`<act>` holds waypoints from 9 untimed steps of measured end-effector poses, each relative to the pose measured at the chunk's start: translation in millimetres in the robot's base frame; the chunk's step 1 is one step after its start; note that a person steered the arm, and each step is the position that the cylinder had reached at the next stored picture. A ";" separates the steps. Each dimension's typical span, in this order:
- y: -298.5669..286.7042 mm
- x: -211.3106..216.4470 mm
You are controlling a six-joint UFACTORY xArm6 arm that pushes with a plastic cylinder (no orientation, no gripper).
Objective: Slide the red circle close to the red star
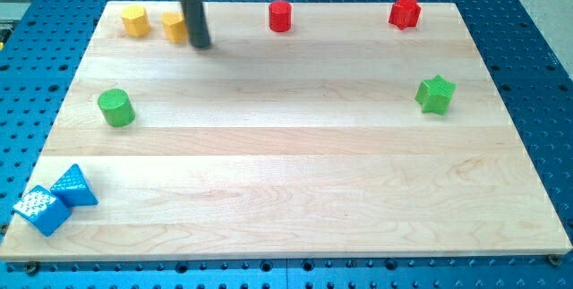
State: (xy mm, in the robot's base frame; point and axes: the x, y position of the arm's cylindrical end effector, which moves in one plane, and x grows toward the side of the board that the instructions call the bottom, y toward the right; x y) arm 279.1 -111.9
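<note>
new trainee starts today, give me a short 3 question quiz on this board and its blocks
1. True or false: my tip touches the red circle block.
2. Which block lies nearest my tip? A) green circle block B) yellow block partly hidden behind the rod C) green star block
3. Fill in: the red star block sits toward the view's top ____ corner of the wooden board.

Key: 1 false, the tip is apart, to the view's left of it. 2 B. 3 right.
</note>
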 end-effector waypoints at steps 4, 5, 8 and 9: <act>-39.9 -21.6; 6.8 -45.4; 177.4 -35.4; 199.1 -29.5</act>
State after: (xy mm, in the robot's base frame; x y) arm 249.6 87.2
